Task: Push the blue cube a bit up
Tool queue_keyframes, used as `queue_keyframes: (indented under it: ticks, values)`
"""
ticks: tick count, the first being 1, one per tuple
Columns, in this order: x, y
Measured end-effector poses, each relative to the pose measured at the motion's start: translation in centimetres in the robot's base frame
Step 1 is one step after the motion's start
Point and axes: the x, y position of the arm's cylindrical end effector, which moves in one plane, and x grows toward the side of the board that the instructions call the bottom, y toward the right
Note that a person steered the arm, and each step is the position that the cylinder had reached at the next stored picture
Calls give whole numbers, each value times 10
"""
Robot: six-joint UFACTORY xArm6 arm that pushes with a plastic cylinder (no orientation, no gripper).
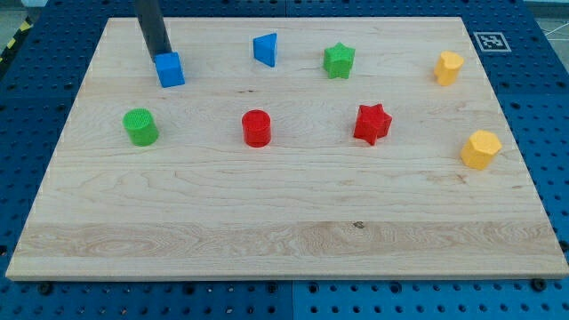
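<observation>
A: Where's my tip (162, 55) right now?

B: Near the board's (284, 231) top left corner. The rod comes down from the view's top and ends right at the upper left edge of the blue cube (170, 69); it looks to be touching, though the cube hides the exact contact.

A: Any jaws to report?

B: None. It's 1 plain rod, so there is nothing to be apart or together.

A: So the cube sits just below and slightly right of my tip?

B: Yes, which I judge is the wrong side for pushing it up. Circle round to the cube's bottom face, centre on it, then nudge straight toward the view's top, briefly.

A: Risks?

B: An off-centre push would likely spin the cube. The green cylinder (140, 126) lies below it, well apart, and the blue triangle (265, 49) sits to the right, so nothing crowds the detour.
</observation>
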Motion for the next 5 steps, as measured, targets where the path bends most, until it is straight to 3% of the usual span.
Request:
queue_keyframes:
  ticks: [1, 4, 5]
  values:
    - [26, -46]
    - [58, -45]
    - [58, -1]
